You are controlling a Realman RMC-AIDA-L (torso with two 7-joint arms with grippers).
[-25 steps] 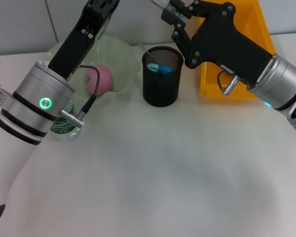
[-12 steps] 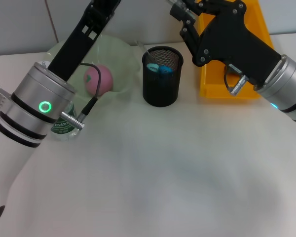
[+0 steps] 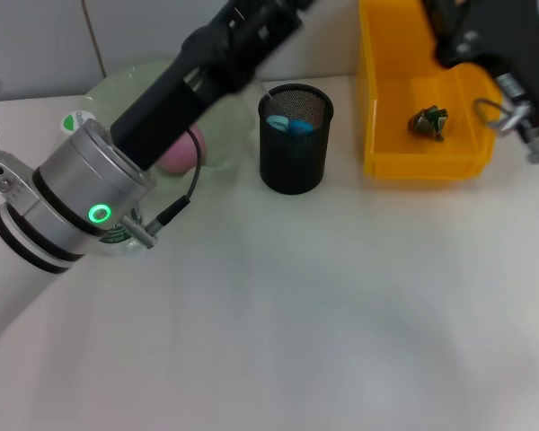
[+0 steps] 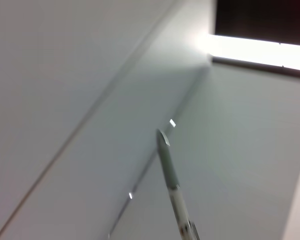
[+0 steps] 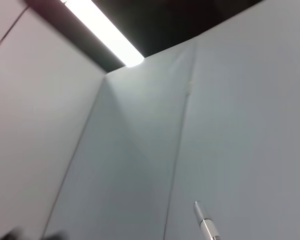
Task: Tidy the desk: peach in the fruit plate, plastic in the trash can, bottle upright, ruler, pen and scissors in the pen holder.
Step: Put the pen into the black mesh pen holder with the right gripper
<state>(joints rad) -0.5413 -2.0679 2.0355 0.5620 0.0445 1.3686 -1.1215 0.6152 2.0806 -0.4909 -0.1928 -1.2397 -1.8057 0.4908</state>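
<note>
Pen holder (image 3: pixel 294 137) my landmark: left arm (image 3: pixel 162 108) crosses behind it, right arm (image 3: pixel 494 45) beyond trash can (image 3: pixel 419 166). Grips: right holds a pen, left cannot tell. I judge pen (image 4: pixel 172 180) drop next.

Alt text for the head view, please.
Black mesh pen holder with blue-handled items stands mid-desk, between a green fruit plate holding a pink peach and a yellow bin containing crumpled plastic. Both arms reach up out of frame.

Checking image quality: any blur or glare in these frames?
Head view: left arm slightly motion-blurred, the desk evenly lit with soft shadows. Left wrist view: bright ceiling light blooms; the whole picture is soft. Right wrist view: light strip glares against dark ceiling.
</note>
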